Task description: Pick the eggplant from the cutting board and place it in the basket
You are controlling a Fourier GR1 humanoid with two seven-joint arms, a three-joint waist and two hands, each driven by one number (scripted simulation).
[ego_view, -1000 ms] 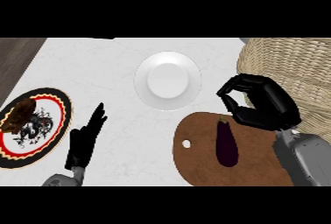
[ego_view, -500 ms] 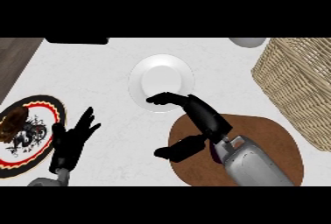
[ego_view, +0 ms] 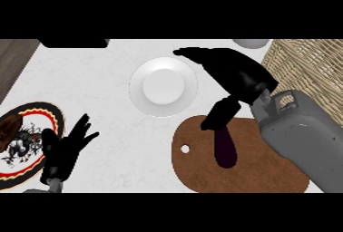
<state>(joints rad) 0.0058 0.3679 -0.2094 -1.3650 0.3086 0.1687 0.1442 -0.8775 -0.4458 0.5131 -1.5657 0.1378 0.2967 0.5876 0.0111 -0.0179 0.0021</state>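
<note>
Head view showed the dark purple eggplant (ego_view: 226, 148) lying on the brown wooden cutting board (ego_view: 268, 174) at lower right, not yet in the woven wicker basket (ego_view: 315, 68) at upper right, the right hand (ego_view: 231, 74) above it with its thumb hiding the top end and fingers holding nothing, while the left hand (ego_view: 67, 149) rested open at lower left.

No text, label, brand, number or sign can be read anywhere in the head view. A dark figurative pattern is borne by the round plate with the red, gold and black rim (ego_view: 26, 149) at the left of the pale speckled worktop (ego_view: 100, 90), but no letters can be made out in it.
</note>
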